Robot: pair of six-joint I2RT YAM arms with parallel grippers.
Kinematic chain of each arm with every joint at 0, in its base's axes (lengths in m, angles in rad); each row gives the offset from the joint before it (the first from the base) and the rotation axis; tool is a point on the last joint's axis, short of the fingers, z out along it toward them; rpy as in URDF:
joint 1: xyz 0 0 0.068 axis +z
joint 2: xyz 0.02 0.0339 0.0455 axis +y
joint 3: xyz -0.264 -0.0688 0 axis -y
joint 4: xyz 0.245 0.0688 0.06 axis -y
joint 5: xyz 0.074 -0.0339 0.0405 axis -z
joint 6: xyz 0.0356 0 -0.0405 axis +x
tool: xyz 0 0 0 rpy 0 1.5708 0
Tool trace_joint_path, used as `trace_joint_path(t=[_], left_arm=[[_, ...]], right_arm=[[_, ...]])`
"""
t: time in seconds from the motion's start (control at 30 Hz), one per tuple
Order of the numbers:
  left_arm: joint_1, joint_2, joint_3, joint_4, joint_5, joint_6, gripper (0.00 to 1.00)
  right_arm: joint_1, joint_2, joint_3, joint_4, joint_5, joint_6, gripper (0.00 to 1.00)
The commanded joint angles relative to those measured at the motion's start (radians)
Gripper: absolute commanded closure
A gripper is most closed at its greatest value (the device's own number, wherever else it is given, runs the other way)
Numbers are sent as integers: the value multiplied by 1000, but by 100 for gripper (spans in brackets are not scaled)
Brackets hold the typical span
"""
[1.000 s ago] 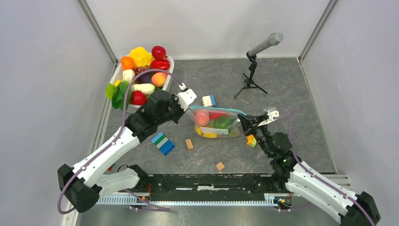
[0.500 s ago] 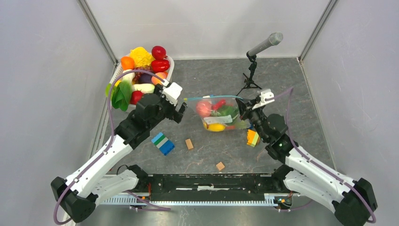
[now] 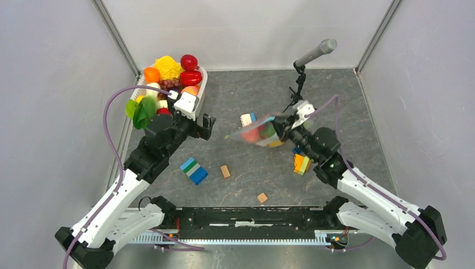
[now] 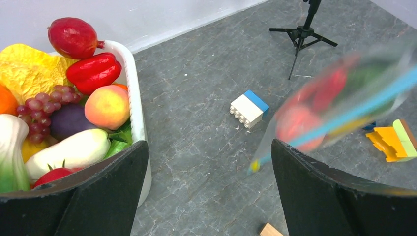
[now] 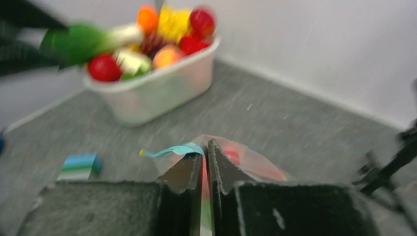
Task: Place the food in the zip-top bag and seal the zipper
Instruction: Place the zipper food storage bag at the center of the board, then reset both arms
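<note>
The left hand [image 3: 205,124] has let go of the zip-top bag [image 3: 259,132] and drawn back beside the white tub [image 3: 200,89], jaws wide and empty. Now the right hand [image 5: 205,147] alone pinches the bag's corner at the zipper [image 4: 344,109], swinging it, blurred, above the counter [image 3: 347,101] with food [image 4: 296,125] inside. Filling looks done; whether the zipper is sealed I cannot tell.

White-black arms [image 3: 117,193] (purple cables [image 3: 105,115])

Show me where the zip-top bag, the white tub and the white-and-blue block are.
zip-top bag [image 3: 260,133], top view, on its food-filled middle.
white tub [image 4: 140,128], left wrist view, on its right wall.
white-and-blue block [image 4: 244,109], left wrist view, on its white part.
</note>
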Motion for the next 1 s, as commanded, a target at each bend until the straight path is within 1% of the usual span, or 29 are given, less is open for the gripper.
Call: trace_joint_path(t=[0.0,0.07,0.13,0.23,0.3,0.37,0.43,0.53,0.6,0.63,0.7,0.77,0.8,0.83,0.9,0.97], left_arm=[[28,5,17,13,30,-70,0],[40,13,25,6,48,-82,0],[51,19,30,4,68,-101,0],[57,26,28,13,107,-113,0],[59,32,30,12,123,-119,0],[60,34,33,5,168,-121,0],[60,34,31,2,190,-126,0],[60,27,23,8,197,-144,0],[60,26,16,16,194,-162,0],[60,27,15,16,194,-171,0],[60,34,14,14,198,-183,0],[60,49,16,1,176,-205,0],[62,62,19,-9,154,-217,0],[67,80,24,-23,140,-233,0],[94,125,49,-60,131,-264,0],[145,167,80,-111,132,-305,0]], right_arm=[[63,-83,-175,-72,-204,68,84],[93,-167,-203,-163,-204,56,71],[97,-261,-199,-223,-211,35,55],[97,-386,-196,-238,-233,-12,34],[97,-436,-181,-240,-260,-38,26],[96,-471,-176,-231,-262,-40,21],[97,-493,-183,-214,-251,-37,19],[96,-498,-209,-209,-121,-14,18],[97,-476,-212,-252,72,23,18],[96,-458,-207,-301,210,56,17],[94,-401,-193,-393,434,107,12],[87,-347,-189,-429,564,106,6],[70,-317,-187,-461,599,110,5],[49,-295,-188,-469,597,110,3],[-27,-248,-189,-480,543,123,2],[-171,-213,-188,-488,407,147,2]])
